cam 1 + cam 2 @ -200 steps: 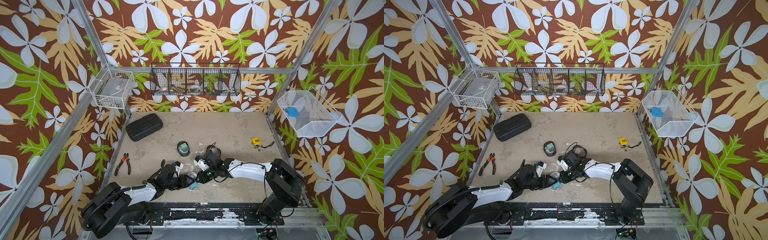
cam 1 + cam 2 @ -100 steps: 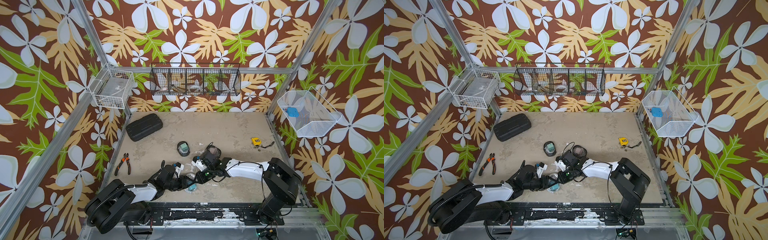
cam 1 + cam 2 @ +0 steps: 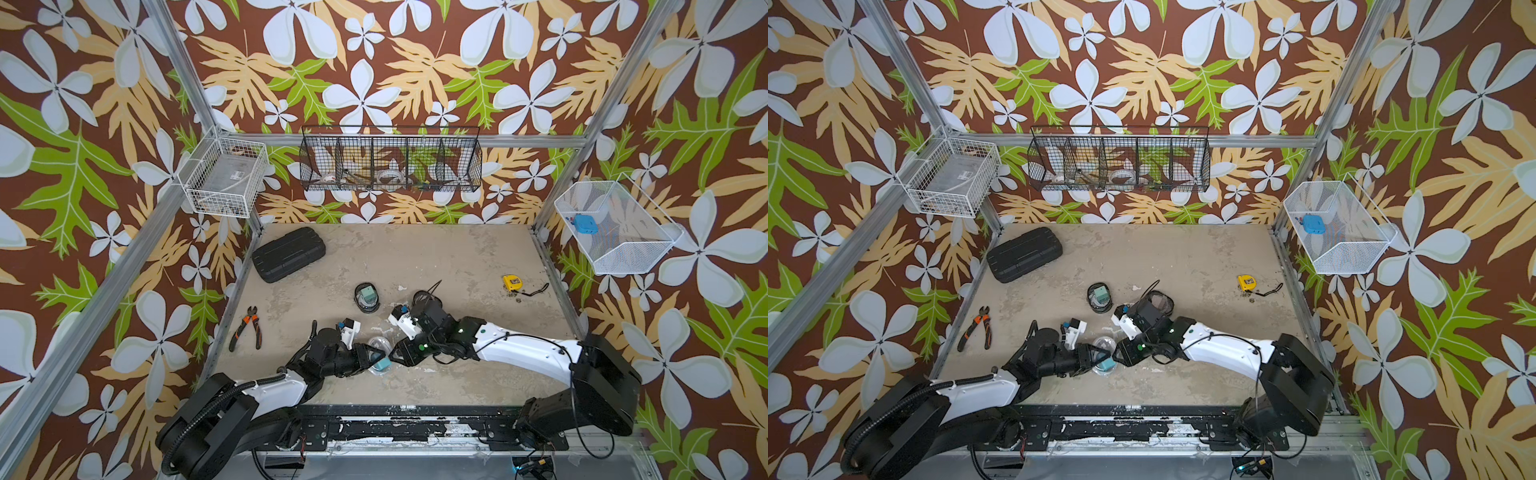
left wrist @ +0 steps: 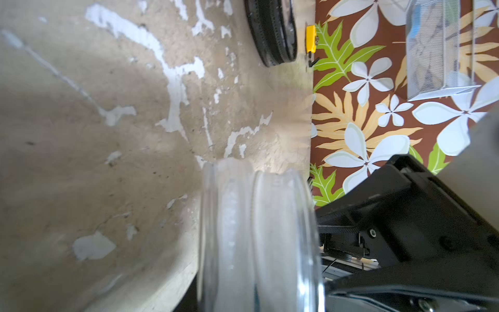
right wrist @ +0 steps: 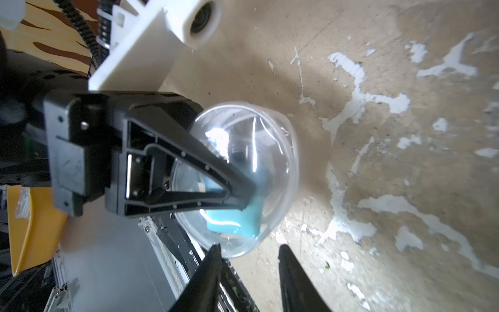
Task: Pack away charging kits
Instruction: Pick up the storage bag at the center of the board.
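Near the table's front edge a clear pouch (image 3: 379,344) (image 5: 270,129) holds a teal plug block (image 3: 382,365) (image 5: 237,218). My left gripper (image 3: 371,358) (image 3: 1096,358) is shut on this pouch, which fills the left wrist view edge-on (image 4: 256,243). My right gripper (image 5: 249,248) (image 3: 395,356) stands open beside it with nothing between its fingers; one fingertip (image 5: 214,252) is at the pouch's rim. A black-rimmed pouch with a mint green block (image 3: 367,297) lies mid-table. Another black-rimmed pouch (image 3: 1160,300) is partly hidden behind my right wrist.
A black ribbed case (image 3: 289,253) lies at the back left, pliers (image 3: 248,332) at the left edge and a yellow tape measure (image 3: 512,282) on the right. On the walls hang a white wire basket (image 3: 226,178), a black wire basket (image 3: 390,164) and a white mesh basket (image 3: 615,232) holding a blue gadget (image 3: 584,223).
My left jaws have closed in on the clear pouch. My right jaws have opened and now hold nothing. Both wrists have risen slightly.
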Controlling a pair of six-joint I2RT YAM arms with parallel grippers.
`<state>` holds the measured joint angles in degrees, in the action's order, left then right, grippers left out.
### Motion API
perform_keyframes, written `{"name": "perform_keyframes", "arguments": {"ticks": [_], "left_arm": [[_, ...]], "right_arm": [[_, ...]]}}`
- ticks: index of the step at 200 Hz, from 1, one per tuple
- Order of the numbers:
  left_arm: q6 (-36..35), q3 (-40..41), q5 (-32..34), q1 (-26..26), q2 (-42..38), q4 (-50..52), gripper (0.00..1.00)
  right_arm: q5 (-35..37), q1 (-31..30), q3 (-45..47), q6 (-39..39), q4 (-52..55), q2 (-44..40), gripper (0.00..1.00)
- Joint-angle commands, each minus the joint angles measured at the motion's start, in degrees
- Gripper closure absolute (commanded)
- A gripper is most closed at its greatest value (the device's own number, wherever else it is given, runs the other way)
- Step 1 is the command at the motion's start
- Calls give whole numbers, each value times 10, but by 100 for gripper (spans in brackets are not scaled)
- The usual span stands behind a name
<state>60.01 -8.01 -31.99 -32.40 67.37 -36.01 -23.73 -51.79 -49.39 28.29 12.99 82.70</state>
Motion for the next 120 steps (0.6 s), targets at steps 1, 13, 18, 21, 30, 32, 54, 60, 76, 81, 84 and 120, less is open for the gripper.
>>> {"name": "perform_keyframes", "arguments": {"ticks": [1, 13, 18, 21, 30, 32, 54, 60, 76, 81, 84, 120], "left_arm": [[30, -5, -13, 6, -12, -31, 75], [49, -8, -21, 7, -16, -45, 75], [58, -10, -25, 7, -17, -49, 75], [63, -11, -27, 7, -18, -51, 75], [81, -15, -30, 7, -24, -55, 75], [85, -17, -30, 7, -26, -54, 75], [120, -32, -21, 7, -51, -30, 75], [128, -36, -17, 7, -59, -22, 75], [158, -39, -3, 7, -81, 0, 74], [169, -38, 2, 7, -88, 4, 74], [175, -36, 5, 7, -92, 4, 74], [222, -28, 25, 7, -130, 10, 74]], "right_arm": [[25, -13, 28, 1, -12, -48, 61], [33, -29, 43, 0, -25, -74, 61], [38, -37, 49, 0, -31, -81, 61], [40, -44, 52, -1, -35, -88, 61], [48, -60, 57, -3, -48, -99, 61], [49, -62, 58, -5, -50, -101, 61], [71, -86, 58, -8, -73, -120, 61], [78, -87, 58, -7, -77, -123, 61], [89, -87, 55, -11, -86, -126, 61], [93, -87, 54, -12, -87, -127, 62], [95, -86, 53, -14, -89, -126, 62], [106, -86, 54, -24, -113, -121, 63]]}}
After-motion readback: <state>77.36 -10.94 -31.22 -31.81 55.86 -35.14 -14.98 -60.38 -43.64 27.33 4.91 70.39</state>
